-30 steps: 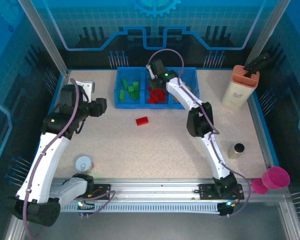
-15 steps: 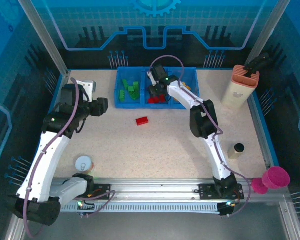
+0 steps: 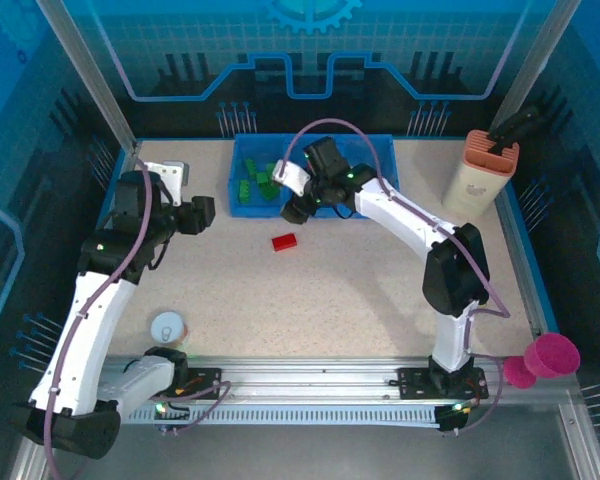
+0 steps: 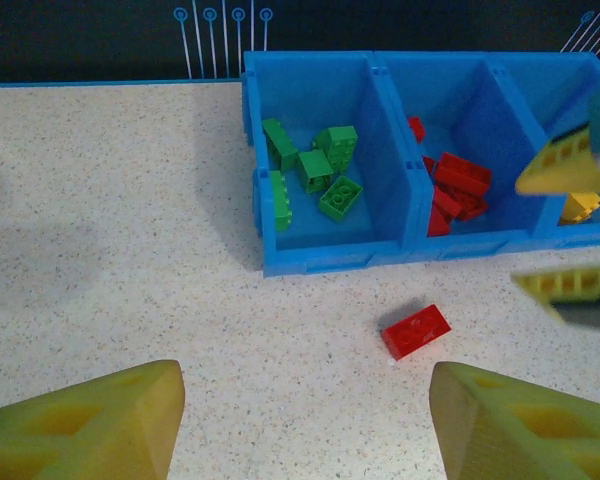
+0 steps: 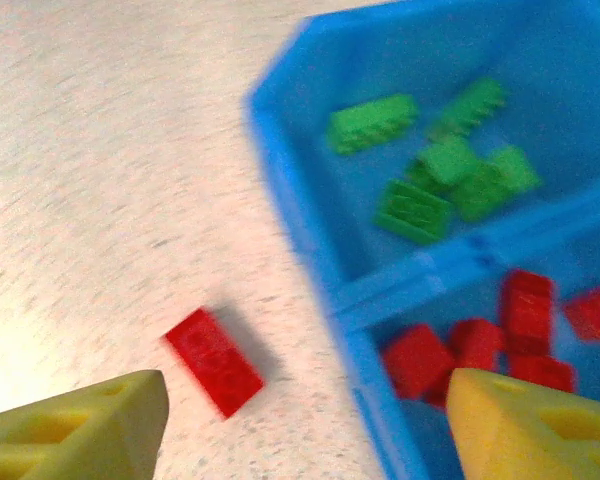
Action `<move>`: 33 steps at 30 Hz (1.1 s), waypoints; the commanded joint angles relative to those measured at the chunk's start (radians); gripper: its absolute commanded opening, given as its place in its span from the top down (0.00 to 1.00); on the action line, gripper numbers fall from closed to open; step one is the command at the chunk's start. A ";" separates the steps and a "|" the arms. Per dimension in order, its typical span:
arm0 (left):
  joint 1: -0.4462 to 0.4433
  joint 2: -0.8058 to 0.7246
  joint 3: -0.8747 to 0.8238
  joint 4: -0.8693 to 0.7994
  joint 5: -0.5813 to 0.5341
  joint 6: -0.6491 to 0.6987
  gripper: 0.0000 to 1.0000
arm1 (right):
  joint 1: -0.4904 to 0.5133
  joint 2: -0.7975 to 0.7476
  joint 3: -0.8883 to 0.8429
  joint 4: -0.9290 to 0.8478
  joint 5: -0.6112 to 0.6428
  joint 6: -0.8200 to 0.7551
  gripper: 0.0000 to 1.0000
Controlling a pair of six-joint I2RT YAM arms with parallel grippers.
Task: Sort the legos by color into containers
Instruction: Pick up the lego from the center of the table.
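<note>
Your right pincer is spread wide with nothing in it, hovering over the near front edge of the blue tray. Your left pincer is spread and empty too, high over the counter left of the tray. One loose red lego lies flat on the counter just in front of the tray. Green legos are in the left compartment, red legos in the middle, and a yellow lego in the right.

A robotics lab test cell, shown by its aluminium frame, printed blue walls and mounting rail
</note>
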 commanded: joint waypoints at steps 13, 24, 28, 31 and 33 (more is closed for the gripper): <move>0.010 -0.091 -0.094 0.040 0.014 0.059 0.28 | 0.076 0.264 0.178 -0.261 -0.034 -0.503 0.13; 0.011 -0.086 -0.121 0.063 0.007 0.070 0.26 | 0.084 0.427 0.295 -0.292 0.028 -0.488 0.11; 0.011 -0.080 -0.125 0.064 0.006 0.069 0.26 | 0.081 0.468 0.310 -0.312 0.030 -0.502 0.11; 0.011 -0.078 -0.128 0.065 0.007 0.068 0.26 | 0.081 0.484 0.318 -0.334 0.034 -0.507 0.13; 0.011 -0.078 -0.130 0.068 0.004 0.067 0.26 | 0.078 0.491 0.315 -0.342 0.037 -0.508 0.16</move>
